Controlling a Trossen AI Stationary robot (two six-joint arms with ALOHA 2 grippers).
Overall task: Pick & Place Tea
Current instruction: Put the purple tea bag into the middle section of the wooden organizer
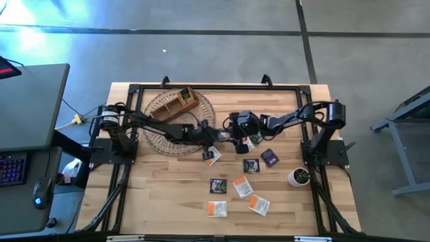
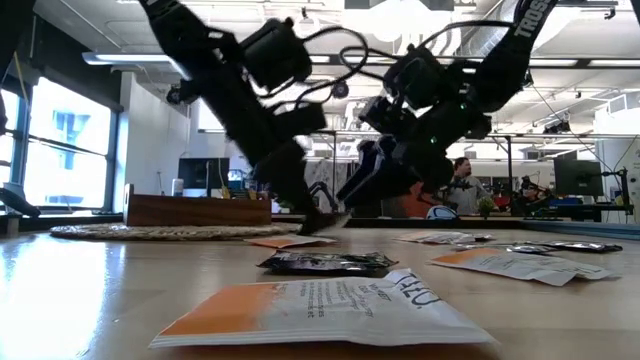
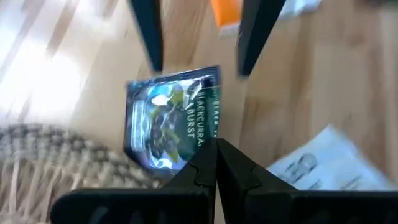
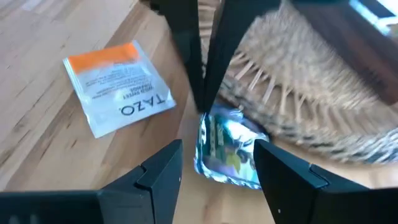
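My left gripper (image 3: pixel 214 165) is shut on a dark purple tea sachet with green print (image 3: pixel 171 118), just past the right rim of the woven mat (image 1: pixel 178 124). My right gripper (image 4: pixel 217 149) is open, with one finger on either side of that same sachet (image 4: pixel 231 149), touching nothing. In the high view the two grippers meet near the table's middle, left (image 1: pixel 216 136) and right (image 1: pixel 230 134). A white sachet with orange print (image 4: pixel 118 87) lies flat beside them. Several more sachets, dark (image 1: pixel 270 157) and white-orange (image 1: pixel 242 186), lie flat toward the near edge. My left gripper pinches the dark sachet between its two fingers at one corner (image 3: pixel 198 142). The fingers come from the table's left, slanting down. The sachet sticks out tilted beyond the fingertips toward my right gripper, one side over the mat's rim. Whether it touches the table I cannot tell.
The brown wooden divided box (image 1: pixel 180 102) stands on the far part of the woven mat. A small white pot with a plant (image 1: pixel 299 177) stands by the right arm's base. In the low view a white-orange sachet (image 2: pixel 320 310) lies close to the near edge.
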